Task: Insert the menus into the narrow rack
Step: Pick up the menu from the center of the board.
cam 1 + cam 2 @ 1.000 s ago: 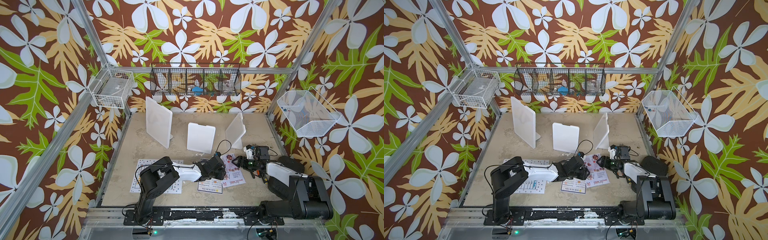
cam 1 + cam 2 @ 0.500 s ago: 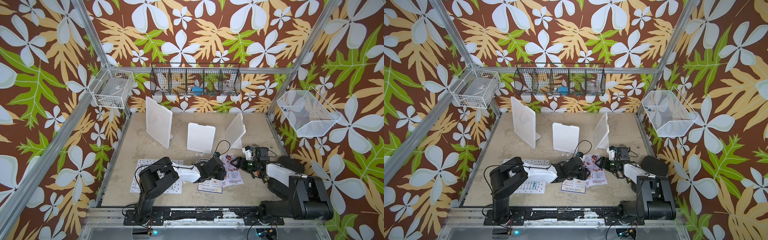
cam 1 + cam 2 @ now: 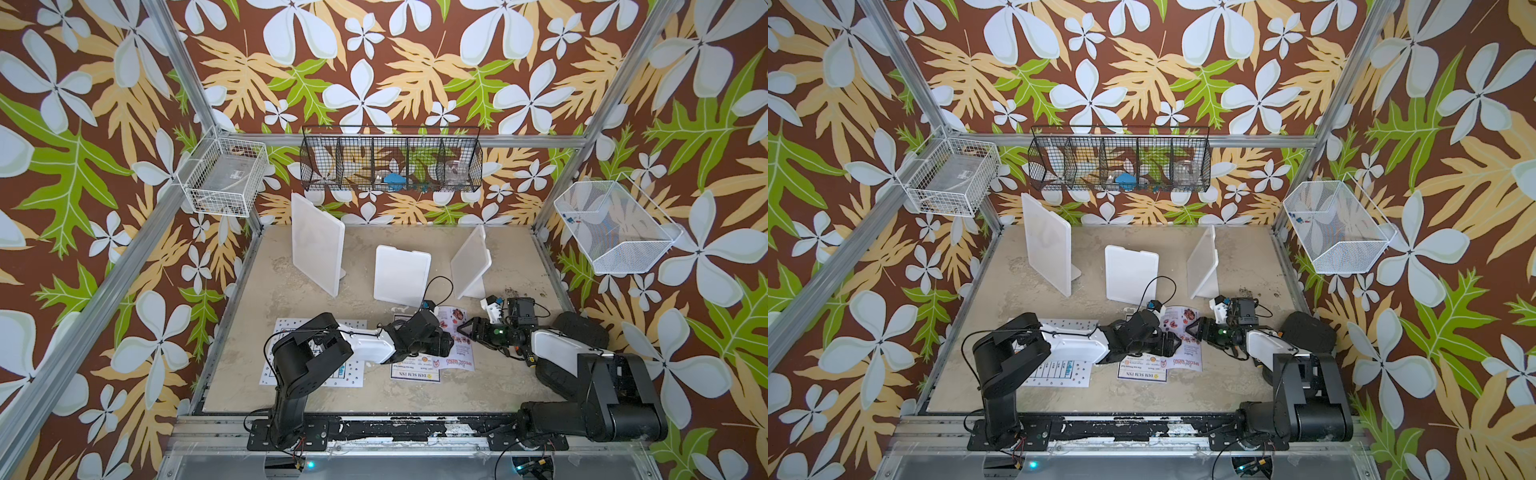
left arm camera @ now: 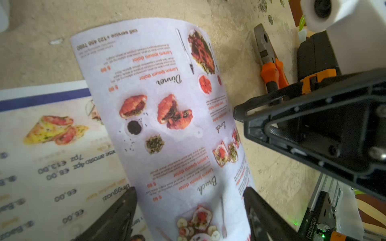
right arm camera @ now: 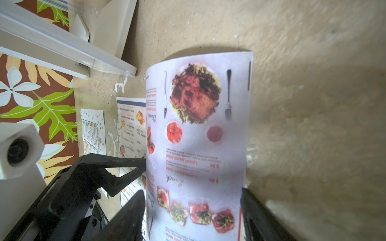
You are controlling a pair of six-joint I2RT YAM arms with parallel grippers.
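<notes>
Menu (image 5: 198, 146) pinkish, bowed (food photos) | left jaws spread | right jaws spread too

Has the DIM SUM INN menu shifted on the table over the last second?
Yes. In both top views the DIM SUM INN menu lies flat but has shifted slightly left and back, closer to the dotted-border menu and farther from the table's front edge.

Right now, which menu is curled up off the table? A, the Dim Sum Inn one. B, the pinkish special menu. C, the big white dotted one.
B: the pinkish special menu bows upward between the left gripper and right gripper, while the white dotted sheet and the Dim Sum Inn menu lie flat.
</notes>
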